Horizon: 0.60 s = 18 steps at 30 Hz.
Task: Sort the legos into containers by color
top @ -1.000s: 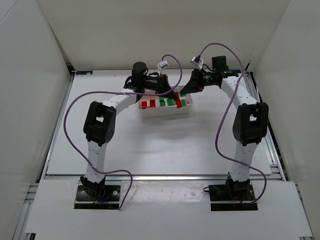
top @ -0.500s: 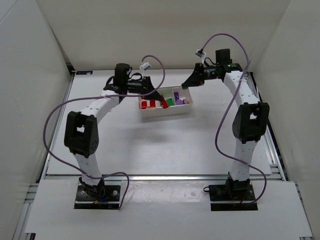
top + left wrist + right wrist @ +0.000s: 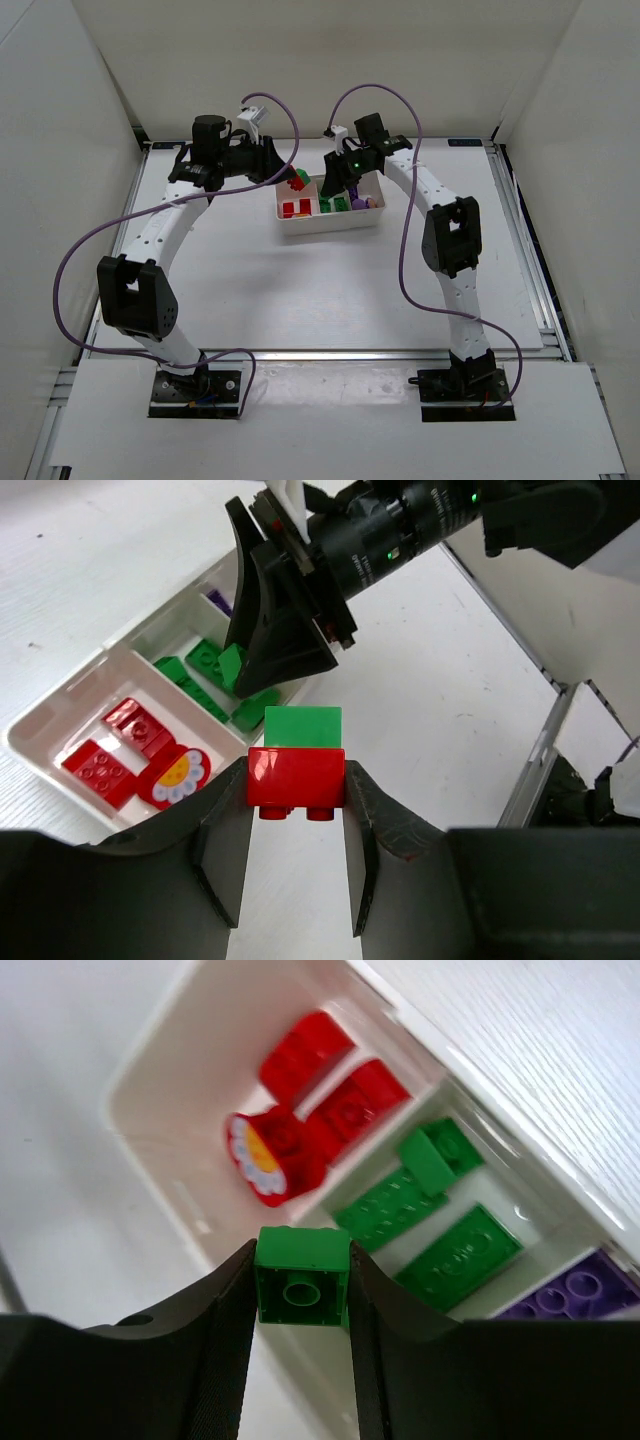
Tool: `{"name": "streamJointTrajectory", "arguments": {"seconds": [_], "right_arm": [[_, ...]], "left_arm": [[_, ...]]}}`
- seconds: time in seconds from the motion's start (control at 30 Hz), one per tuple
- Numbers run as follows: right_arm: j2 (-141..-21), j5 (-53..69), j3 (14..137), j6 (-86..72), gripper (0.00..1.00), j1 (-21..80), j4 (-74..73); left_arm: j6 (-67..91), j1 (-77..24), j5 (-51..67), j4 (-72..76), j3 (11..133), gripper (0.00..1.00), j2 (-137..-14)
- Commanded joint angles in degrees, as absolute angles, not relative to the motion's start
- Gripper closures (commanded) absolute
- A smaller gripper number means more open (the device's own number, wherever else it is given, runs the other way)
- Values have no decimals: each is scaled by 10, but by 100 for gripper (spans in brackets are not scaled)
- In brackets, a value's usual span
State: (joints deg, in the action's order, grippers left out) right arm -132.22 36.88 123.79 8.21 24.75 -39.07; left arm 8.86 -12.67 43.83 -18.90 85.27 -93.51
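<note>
Left wrist: pinching red-green lego pair [image 3: 296,773] in left end effector [image 3: 296,785]; clamping green lego [image 3: 301,1278] in right end effector [image 3: 300,1268], above tray [image 3: 160,1070]

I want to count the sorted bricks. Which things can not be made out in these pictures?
- Purple bricks: right wrist view, cut off by the picture edge; left wrist view, mostly hidden behind the right fingers; number unclear.
- Tray contents: top view, too small, partly covered by the right arm.
- Green brick held by the right fingers: top view, lost against the dark arm.

White table [image 3: 300,290], pale enclosure walls [image 3: 330,60] (metal rail [image 3: 545,290] alongside)
</note>
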Motion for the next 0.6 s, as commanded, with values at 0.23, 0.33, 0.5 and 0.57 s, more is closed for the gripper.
{"name": "streamJointTrajectory", "arguments": {"seconds": [0.23,0.33,0.5,0.57], "right_arm": [[-1346,262,1247,128,30,247,-395],[-1336,310,1245,122,15,244,-391],[-1300,510,1235,100,8,222,-356],[-1273,633,1212,93,10,211,-333]], "left_arm": [[76,-114,424,-191,865,74,-922],[80,-110,452,-173,858,73,-929],[106,-96,532,-127,841,73,-944],[118,-86,572,-108,842,73,-950]]}}
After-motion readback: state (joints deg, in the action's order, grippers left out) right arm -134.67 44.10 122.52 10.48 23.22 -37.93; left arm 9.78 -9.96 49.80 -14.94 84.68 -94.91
